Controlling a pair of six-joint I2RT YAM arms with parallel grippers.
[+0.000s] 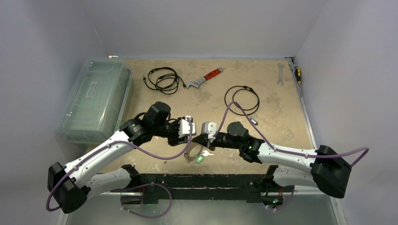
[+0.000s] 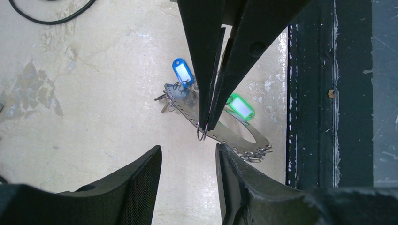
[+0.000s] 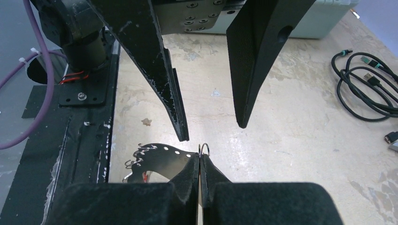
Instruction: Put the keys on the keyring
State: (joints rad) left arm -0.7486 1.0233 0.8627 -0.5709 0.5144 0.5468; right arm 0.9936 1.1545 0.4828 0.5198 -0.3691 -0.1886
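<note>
The keyring (image 2: 228,137) is a flat grey metal hoop with a row of holes, held up over the table near its near edge (image 1: 194,153). My right gripper (image 3: 199,159) is shut on its rim, and a small wire ring (image 3: 204,149) sticks out at the fingertips. In the left wrist view the right gripper (image 2: 206,124) comes in from above. Keys with a blue tag (image 2: 183,72) and a green tag (image 2: 241,107) hang at the hoop. My left gripper (image 2: 187,150) is open and empty, facing the right gripper's tips a short way off (image 3: 212,132).
A clear plastic box (image 1: 94,101) stands at the left. Two black cable coils (image 1: 162,79) (image 1: 241,98), a red-handled wrench (image 1: 206,77), a spanner (image 1: 280,74) and a screwdriver (image 1: 296,72) lie at the back. The black base rail (image 1: 202,180) runs in front of the keyring.
</note>
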